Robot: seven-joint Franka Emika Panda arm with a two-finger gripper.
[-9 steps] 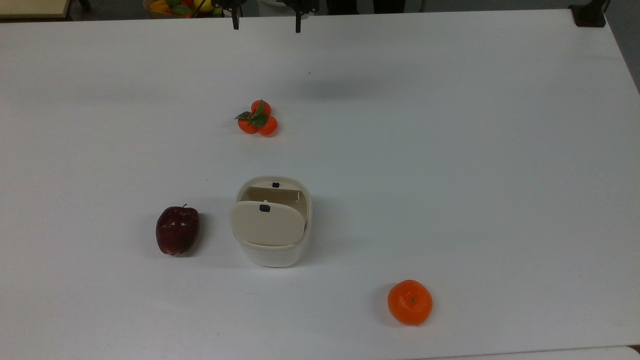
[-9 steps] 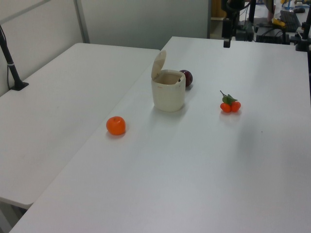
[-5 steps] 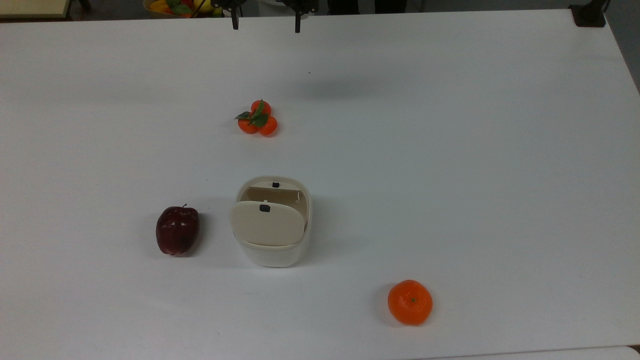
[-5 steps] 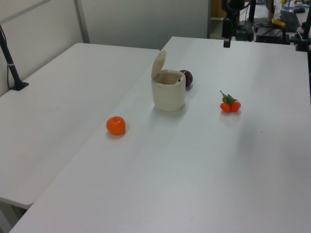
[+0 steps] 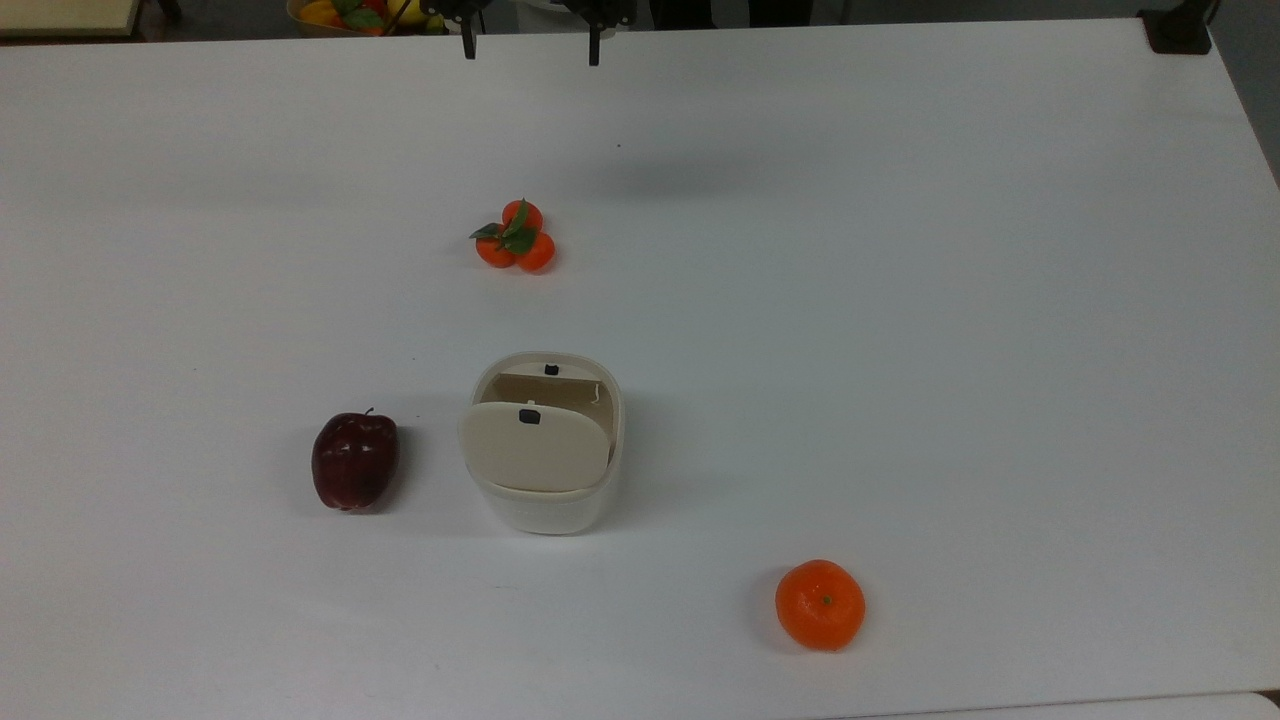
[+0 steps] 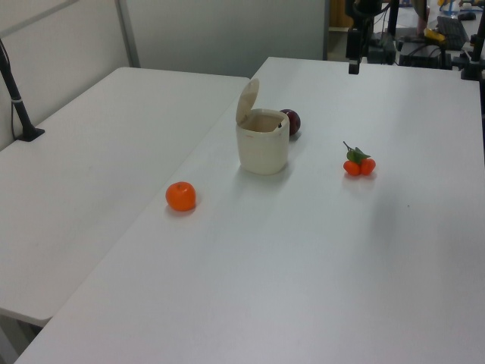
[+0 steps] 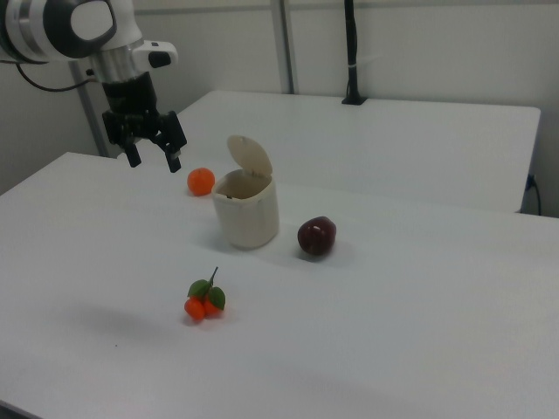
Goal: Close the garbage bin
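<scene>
Gripper is hanging high over the table with jaws spread, holding nothing, well apart from the bin. Bin is sitting mid-table with its lid standing up, apple just beside it, orange behind it in the right view.

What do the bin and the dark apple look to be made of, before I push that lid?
The garbage bin: probably matte cream plastic, with smooth moulded walls and a thin raised lid. The apple: glossy dark red, with a sharp highlight; possibly a plastic replica, but real fruit can't be ruled out.
</scene>
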